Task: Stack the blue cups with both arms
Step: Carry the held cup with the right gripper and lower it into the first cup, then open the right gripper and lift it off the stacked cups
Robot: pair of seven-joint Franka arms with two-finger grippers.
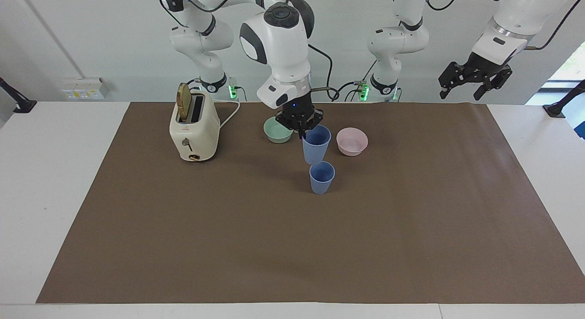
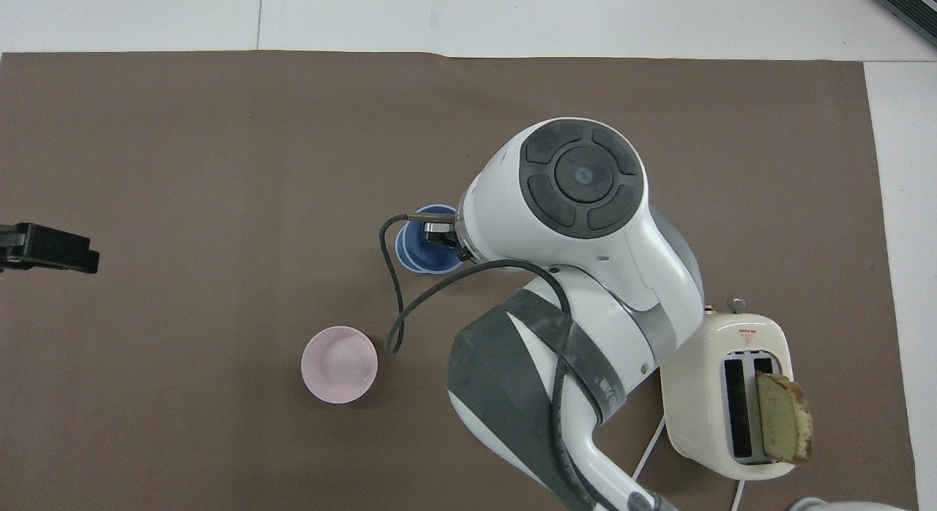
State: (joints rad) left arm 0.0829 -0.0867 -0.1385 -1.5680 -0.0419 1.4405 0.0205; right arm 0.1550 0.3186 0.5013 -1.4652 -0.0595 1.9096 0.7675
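Observation:
One blue cup [image 1: 321, 178] stands upright on the brown mat near its middle. A second blue cup [image 1: 316, 145] [image 2: 424, 241] hangs in the air just above it, pinched by its rim in my right gripper [image 1: 302, 129], which is shut on it. In the overhead view the held cup covers nearly all of the standing one, and the right arm hides part of both. My left gripper [image 1: 473, 82] [image 2: 51, 247] hangs open and high over the left arm's end of the table, waiting.
A green bowl [image 1: 278, 129] and a pink bowl [image 1: 352, 141] [image 2: 339, 364] sit on the mat nearer to the robots than the standing cup. A cream toaster [image 1: 194, 129] [image 2: 725, 394] with a bread slice stands toward the right arm's end.

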